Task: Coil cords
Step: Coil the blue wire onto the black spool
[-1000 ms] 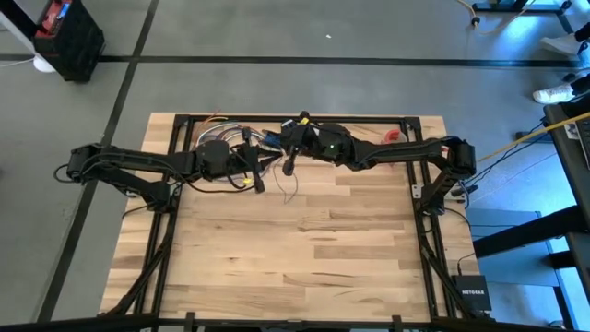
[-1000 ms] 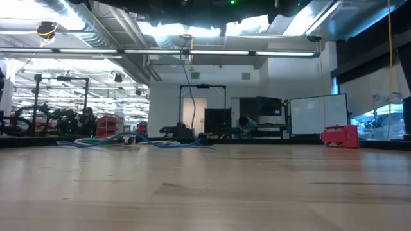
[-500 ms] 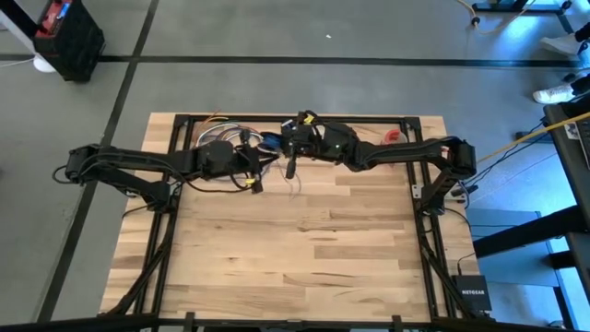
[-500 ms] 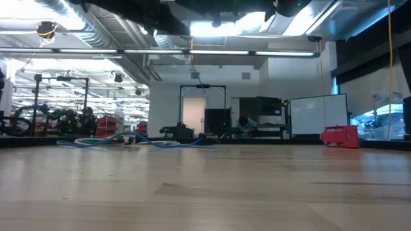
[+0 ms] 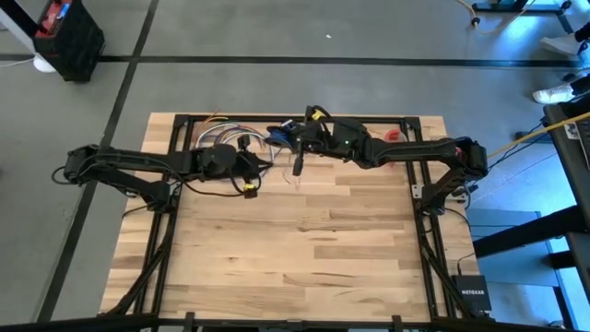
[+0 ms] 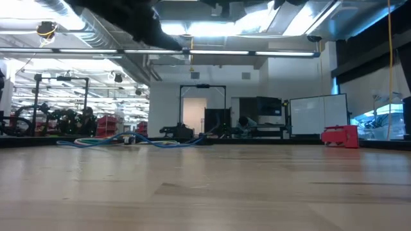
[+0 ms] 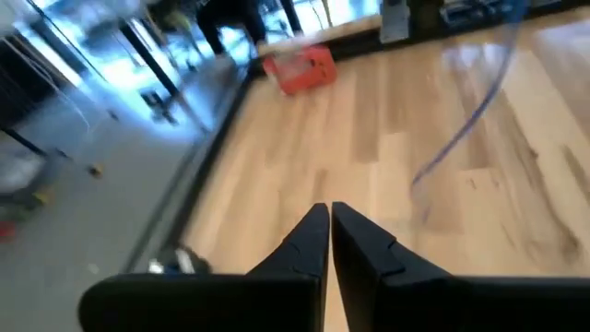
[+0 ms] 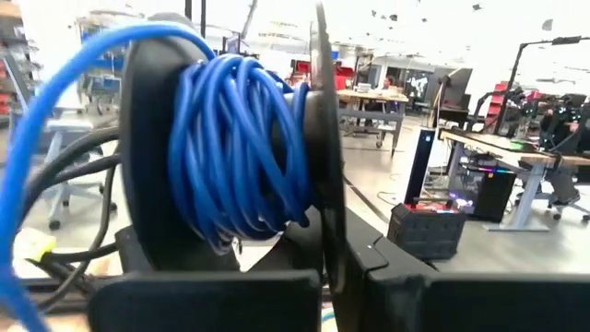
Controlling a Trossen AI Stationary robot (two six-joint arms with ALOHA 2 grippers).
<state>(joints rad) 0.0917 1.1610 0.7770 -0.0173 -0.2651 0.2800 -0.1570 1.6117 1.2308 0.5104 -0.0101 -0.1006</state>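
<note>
A black spool wound with blue cord is held up over the table's far middle by my right gripper, which is shut on it. A thin loose length of the cord trails down toward the table beyond my left gripper. That gripper is shut, points toward the table's right and has nothing visible between its fingers. My right gripper pinches the spool's thin black side disc by its rim between its two fingers. The fingers come about level from the table's right. The spool is lifted clear of the table, its discs on edge and the coil beside the fingers.
A bundle of thicker multicoloured cables lies at the far left of the table behind my left gripper. A small red object sits at the far right. The near half of the wooden table is bare.
My right gripper has risen and gone a little toward the table's right edge, carrying the spool with it. The loose cord on the table has been drawn toward the far edge. My left gripper has sunk slightly and tipped at the wrist.
</note>
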